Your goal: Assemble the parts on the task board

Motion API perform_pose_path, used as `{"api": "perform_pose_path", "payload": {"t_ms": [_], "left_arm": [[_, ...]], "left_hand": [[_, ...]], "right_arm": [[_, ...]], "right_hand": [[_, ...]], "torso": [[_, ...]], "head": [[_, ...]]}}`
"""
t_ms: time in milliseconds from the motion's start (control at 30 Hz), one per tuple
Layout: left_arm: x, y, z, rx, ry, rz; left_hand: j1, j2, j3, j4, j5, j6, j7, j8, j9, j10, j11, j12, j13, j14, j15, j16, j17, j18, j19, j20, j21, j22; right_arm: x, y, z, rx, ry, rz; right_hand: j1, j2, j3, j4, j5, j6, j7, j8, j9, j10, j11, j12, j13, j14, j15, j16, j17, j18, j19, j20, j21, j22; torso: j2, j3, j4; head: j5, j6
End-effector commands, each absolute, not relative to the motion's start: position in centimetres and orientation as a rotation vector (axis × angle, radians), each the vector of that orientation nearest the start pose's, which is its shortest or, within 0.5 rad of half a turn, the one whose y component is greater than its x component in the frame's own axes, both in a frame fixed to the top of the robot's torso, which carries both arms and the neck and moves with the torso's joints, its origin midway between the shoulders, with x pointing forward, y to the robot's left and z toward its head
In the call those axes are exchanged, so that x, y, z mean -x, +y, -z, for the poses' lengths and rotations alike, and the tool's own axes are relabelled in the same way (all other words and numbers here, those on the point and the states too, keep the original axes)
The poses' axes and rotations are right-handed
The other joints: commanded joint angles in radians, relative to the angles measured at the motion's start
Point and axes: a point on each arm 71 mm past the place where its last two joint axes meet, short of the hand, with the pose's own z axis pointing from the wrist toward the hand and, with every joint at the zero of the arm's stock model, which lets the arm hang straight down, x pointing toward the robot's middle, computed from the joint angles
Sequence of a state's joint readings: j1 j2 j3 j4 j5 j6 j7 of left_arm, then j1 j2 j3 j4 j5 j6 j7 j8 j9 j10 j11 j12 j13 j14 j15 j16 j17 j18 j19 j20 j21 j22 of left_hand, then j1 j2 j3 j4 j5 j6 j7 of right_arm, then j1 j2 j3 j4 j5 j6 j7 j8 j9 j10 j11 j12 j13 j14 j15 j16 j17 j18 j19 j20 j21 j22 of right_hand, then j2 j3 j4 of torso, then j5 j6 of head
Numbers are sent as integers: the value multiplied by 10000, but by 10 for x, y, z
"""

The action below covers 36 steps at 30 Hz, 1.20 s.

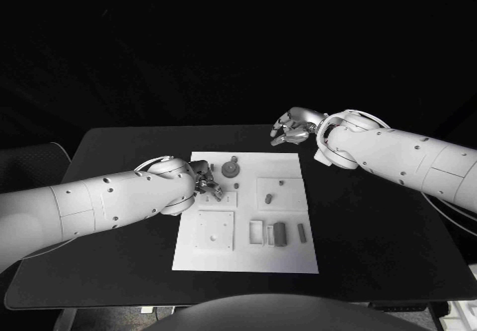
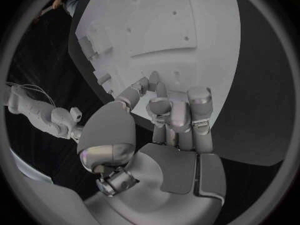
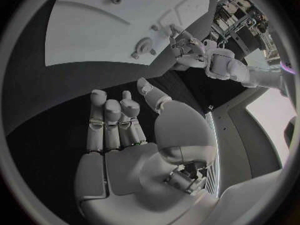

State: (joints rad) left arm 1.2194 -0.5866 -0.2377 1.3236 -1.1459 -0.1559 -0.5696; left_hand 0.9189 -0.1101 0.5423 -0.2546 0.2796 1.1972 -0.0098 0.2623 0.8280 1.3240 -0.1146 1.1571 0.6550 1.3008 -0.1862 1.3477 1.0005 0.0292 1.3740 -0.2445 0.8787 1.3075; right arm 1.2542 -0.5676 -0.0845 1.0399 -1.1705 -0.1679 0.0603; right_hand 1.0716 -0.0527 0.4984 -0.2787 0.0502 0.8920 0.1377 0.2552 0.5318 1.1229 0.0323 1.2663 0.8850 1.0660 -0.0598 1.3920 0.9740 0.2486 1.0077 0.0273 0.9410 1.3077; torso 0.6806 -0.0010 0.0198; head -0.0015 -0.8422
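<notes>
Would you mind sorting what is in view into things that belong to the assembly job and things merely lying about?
Job:
task board
parts
left hand, over the board
right hand, over the table beyond the board

Lying about:
black table, merely supporting the board

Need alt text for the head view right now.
The left hand holds its fingers just above the white task board's left edge, among small grey parts. The right hand hovers empty over the black table beyond the board.
</notes>
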Motion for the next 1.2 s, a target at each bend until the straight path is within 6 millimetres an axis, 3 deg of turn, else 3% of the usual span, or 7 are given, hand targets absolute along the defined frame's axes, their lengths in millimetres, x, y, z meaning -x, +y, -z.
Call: {"api": "perform_pose_path", "payload": {"t_ms": [33,167,500,600,767,900,1200], "left_arm": [[-489,157,281,1664,22010,2707],[-488,157,281,1660,22090,2730],[-490,155,282,1575,22133,2784],[-489,155,285,1594,22190,2758],[-488,155,288,1618,22221,2768],[-488,155,288,1630,22225,2749],[-488,158,289,1701,22208,2675]], "left_hand": [[421,450,174,-131,50,505,-36,187,544,-22,-97,54,11,33,-75,-48,7,596,41,8,8,126],[355,325,128,-101,7,518,-39,203,563,-26,-99,49,19,28,-73,-53,-4,590,38,16,6,126],[-164,-921,-44,636,-286,455,-67,266,765,-26,-123,-39,126,9,-95,-96,-72,627,59,-3,-61,90],[-200,-1146,-1,810,-293,433,-65,277,806,-49,-119,-75,143,-37,-104,-134,-141,637,40,-10,-86,85],[-249,-1258,6,965,-358,413,-62,298,852,-62,-120,-101,164,-66,-110,-154,-173,644,27,-14,-101,87],[-265,-1359,7,1154,-833,370,-67,336,921,-67,-121,-125,209,-75,-125,-156,-178,655,15,-22,-117,93],[-137,-1214,53,1168,-878,354,-70,366,963,-63,-129,-132,243,-75,-137,-148,-177,665,18,-32,-112,106]], "right_arm": [[-566,-195,203,-97,18111,-7114],[-566,-195,203,-98,18109,-7114],[-566,-195,204,-62,18234,-7142],[-566,-195,204,-63,18223,-7147],[-566,-196,204,-71,18234,-7131],[-566,-195,204,-71,18233,-7131],[-566,-196,204,-78,18238,-7119]], "right_hand": [[-81,-23,22,32,24,5,96,-34,13,-56,29,-53,-13,-8,-80,-51,-10,132,-21,35,-46,110],[-85,-24,22,33,24,5,96,-35,14,-56,29,-53,-14,-8,-80,-51,-10,132,-21,35,-46,110],[-144,-44,4,67,24,0,99,-44,21,-57,32,-50,-15,-7,-77,-48,-12,132,-16,39,-46,111],[-157,-49,1,74,24,-3,100,-47,22,-57,33,-49,-15,-6,-77,-48,-12,132,-15,39,-46,111],[-163,-53,-1,78,24,-5,100,-49,23,-57,33,-49,-15,-7,-77,-48,-13,132,-15,39,-47,111],[-166,-55,-1,79,24,-7,100,-50,24,-58,33,-49,-15,-7,-77,-47,-13,132,-15,39,-47,111],[-172,-56,0,84,25,-11,101,-54,25,-58,33,-49,-16,-6,-77,-47,-14,132,-14,38,-48,110]], "torso": [[1,0,-3],[0,0,-2],[0,2,-2],[8,-2,-9],[5,-9,-10],[2,-4,0],[0,-4,4]], "head": [[-7,-6],[-11,-12],[-11,-13],[-21,-24],[-40,-31],[-50,-39],[-48,-41]]}}
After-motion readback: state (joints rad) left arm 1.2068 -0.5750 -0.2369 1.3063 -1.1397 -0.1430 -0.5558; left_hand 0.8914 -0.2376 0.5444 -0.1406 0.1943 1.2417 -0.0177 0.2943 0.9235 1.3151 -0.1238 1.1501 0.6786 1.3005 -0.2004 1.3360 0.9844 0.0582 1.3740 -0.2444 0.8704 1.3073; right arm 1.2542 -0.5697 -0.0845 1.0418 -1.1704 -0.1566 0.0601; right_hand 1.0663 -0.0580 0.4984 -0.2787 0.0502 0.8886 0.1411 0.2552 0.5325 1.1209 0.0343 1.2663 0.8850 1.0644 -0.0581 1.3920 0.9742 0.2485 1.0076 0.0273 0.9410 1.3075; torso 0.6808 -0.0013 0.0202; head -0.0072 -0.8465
